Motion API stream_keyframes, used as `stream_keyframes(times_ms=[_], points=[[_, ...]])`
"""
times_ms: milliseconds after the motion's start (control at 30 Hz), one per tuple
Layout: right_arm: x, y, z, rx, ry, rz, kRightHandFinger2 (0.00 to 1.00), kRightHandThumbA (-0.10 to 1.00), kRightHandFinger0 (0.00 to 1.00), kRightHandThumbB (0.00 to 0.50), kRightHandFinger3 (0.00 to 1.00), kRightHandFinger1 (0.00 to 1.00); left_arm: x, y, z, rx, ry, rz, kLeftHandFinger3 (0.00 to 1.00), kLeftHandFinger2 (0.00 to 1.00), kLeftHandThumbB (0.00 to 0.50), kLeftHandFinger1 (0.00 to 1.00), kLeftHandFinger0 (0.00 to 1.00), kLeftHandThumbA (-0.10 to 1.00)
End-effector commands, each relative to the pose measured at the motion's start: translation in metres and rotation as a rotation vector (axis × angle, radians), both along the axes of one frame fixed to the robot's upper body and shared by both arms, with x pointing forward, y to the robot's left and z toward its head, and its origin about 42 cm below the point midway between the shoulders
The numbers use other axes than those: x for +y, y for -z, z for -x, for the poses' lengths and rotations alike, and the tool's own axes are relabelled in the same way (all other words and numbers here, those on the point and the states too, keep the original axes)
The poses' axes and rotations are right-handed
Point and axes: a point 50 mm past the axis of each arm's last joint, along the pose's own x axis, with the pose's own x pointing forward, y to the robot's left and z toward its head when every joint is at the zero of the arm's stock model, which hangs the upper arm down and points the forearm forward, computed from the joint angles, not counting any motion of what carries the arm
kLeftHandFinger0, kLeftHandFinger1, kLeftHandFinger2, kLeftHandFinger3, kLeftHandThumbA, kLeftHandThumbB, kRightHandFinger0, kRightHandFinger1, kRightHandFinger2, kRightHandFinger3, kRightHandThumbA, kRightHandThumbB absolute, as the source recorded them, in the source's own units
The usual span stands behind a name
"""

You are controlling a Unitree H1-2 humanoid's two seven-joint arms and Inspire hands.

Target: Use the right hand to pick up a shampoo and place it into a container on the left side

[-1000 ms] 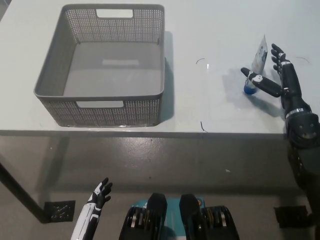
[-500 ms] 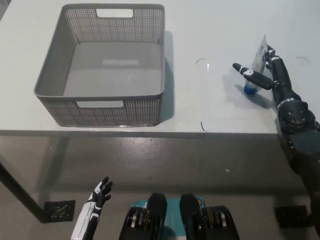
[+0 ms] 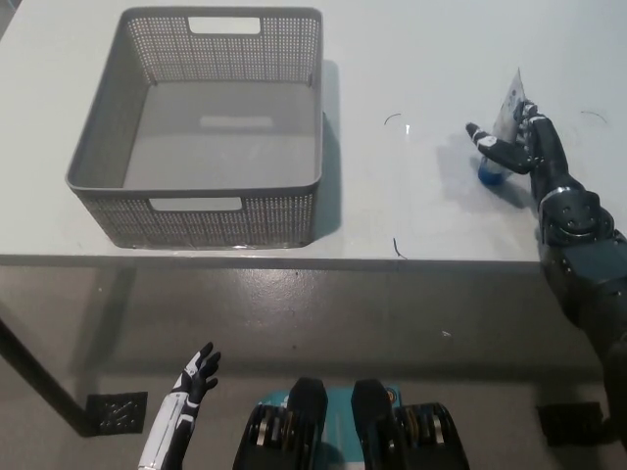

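Observation:
A white shampoo tube (image 3: 509, 101) stands on its blue cap at the right side of the white table (image 3: 411, 215). My black right hand (image 3: 524, 147) is closing around the tube's lower half. The thumb crosses in front of the tube and the fingers (image 3: 536, 116) are curling in at its right side, so the hand is not yet shut on it. The tube still rests on the table. A grey perforated basket (image 3: 196, 188) sits empty on the table's left side. My white left hand (image 3: 191, 387) hangs open at the lower left, below the table edge.
The table's front edge runs across the picture at mid height, with grey floor below it. A few thin dark marks (image 3: 397, 247) lie on the table between basket and tube. The basket has cut-out handles (image 3: 225, 26) front and back.
My right hand has moved in from the tube's right and begun to close, thumb and fingers drawing together around it. The tube, the basket and the left hand have stayed put.

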Motion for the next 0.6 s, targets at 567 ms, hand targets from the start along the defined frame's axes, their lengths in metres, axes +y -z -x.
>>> stream_keyframes(times_ms=[567], points=[[0.006,-0.047,-0.017,-0.159,0.120,-0.110,0.76,-0.10,0.00,0.145,0.73,0.40,0.002,-0.020,-0.014,-0.099,0.018,0.003,1.00,1.00,0.203,1.00,1.00,1.00]])
